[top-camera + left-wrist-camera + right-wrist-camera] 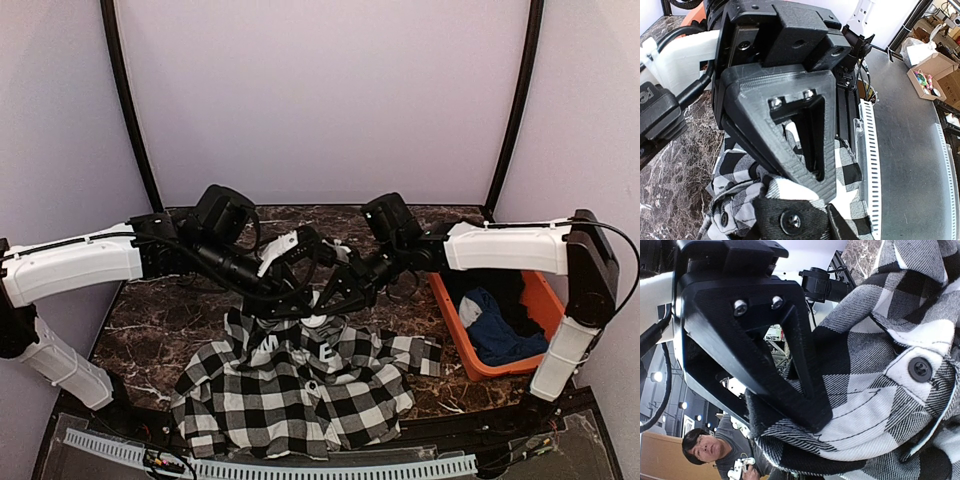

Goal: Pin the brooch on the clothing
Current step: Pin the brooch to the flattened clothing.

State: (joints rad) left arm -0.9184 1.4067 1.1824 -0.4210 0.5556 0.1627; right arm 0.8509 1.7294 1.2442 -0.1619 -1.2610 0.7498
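Observation:
The clothing [300, 400], a black-and-white checked shirt with white letters, lies crumpled at the table's front middle. Both arms meet over its collar end. My right gripper [337, 293] is shut on a raised fold of the clothing [880, 355]; in the right wrist view the cloth wraps the tip of that gripper [782, 427], next to a black button [920, 369]. My left gripper [290, 300] sits against the same bunch. In the left wrist view the jaws of the left gripper [800, 184] stand narrow with a white fold of clothing [790, 192] at their tips. No brooch can be made out.
An orange bin [447, 320] at the right holds a dark blue garment [495, 335]. The marble table [150, 320] is walled by white panels. A white slotted strip [300, 468] runs along the near edge.

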